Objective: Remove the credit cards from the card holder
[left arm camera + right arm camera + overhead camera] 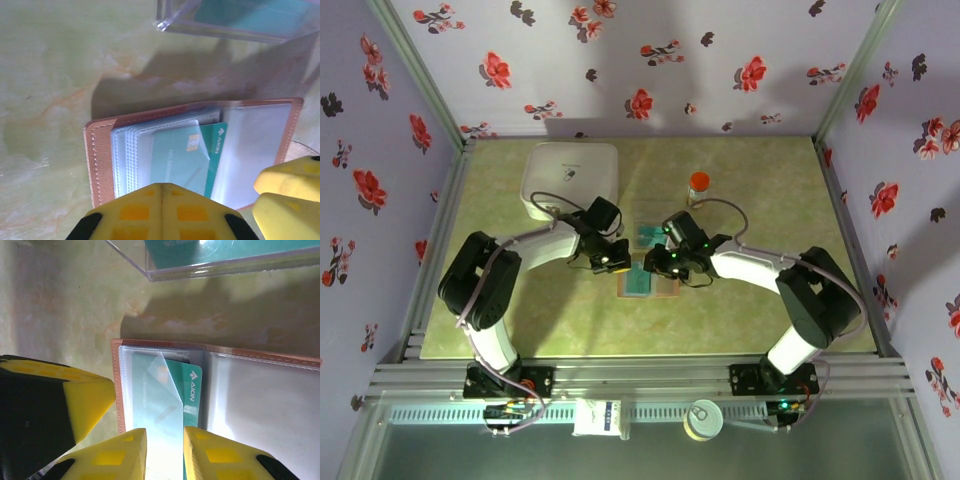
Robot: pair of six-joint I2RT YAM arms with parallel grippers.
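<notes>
The card holder (660, 284) lies open on the table, tan with clear inner pockets (100, 150) (117, 390). Two teal credit cards sit overlapped in its left pocket: a pale one (175, 155) (150, 385) under a lifted clear flap, and a darker one (216, 145) (192, 385). My left gripper (612, 262) (161, 187) is shut, its tips together at the holder's left edge. My right gripper (667, 266) (165, 450) hovers over the same pocket with its jaws a little apart. The clear flap lies in the gap; I cannot tell if the pads touch it.
A clear plastic tray (649, 234) (235, 22) (215, 262) holding a teal card sits just beyond the holder. A white square box (571, 178) stands at the back left, and an orange-capped bottle (699, 185) at the back centre. The two grippers are close together.
</notes>
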